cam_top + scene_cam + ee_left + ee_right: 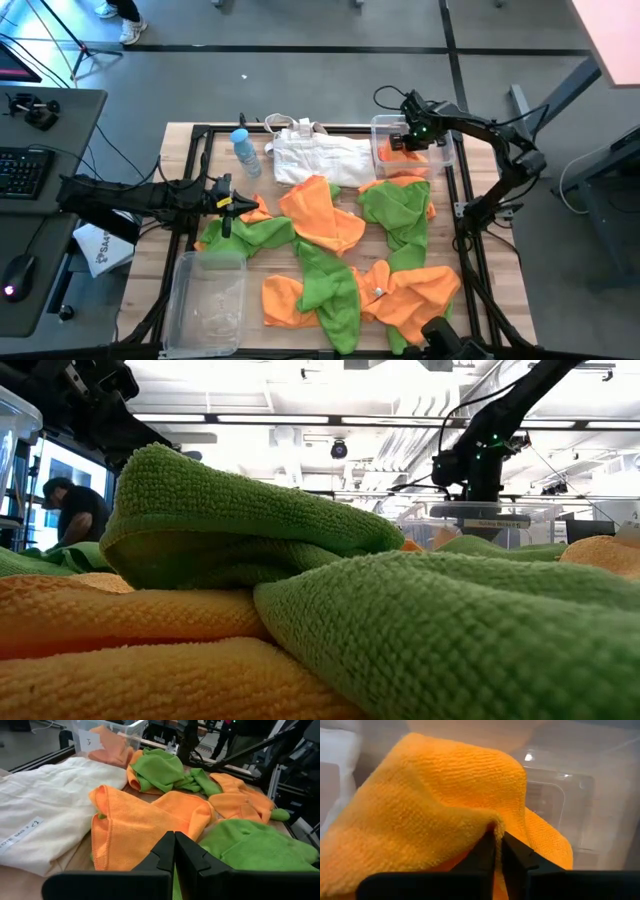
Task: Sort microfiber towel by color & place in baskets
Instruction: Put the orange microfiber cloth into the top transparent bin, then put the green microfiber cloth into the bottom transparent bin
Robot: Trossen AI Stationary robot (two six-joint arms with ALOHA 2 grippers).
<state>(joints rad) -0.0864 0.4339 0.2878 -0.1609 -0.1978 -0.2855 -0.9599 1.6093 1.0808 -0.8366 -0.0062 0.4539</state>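
Your right gripper (499,851) is down inside the clear basket (443,152) at the far right corner of the worktop (255,268), its fingers (516,860) nearly together with only a thin slit between them and a fold of an orange towel (445,795) pinched at their tips; the cloth bulges up against the basket's see-through wall. From above you see that same gripper (412,130) over the basket with orange cloth (403,155) under it. Your left gripper (174,851) is closed tight and empty, fingers pressed flat together, raised at the left side of the worktop beside a green towel (245,235) and pointing across the pile. Just ahead of it lies an orange towel (145,817), with a green one (260,845) beside that and more orange and green towels (385,290) jumbled over the middle and near edge of the worktop. The second basket (210,300) sits at the near left corner with no cloth visible in it. At the far side you have a white fabric bag (320,158) touching the orange towels, and a small clear bottle with a blue cap (245,152) just left of it.
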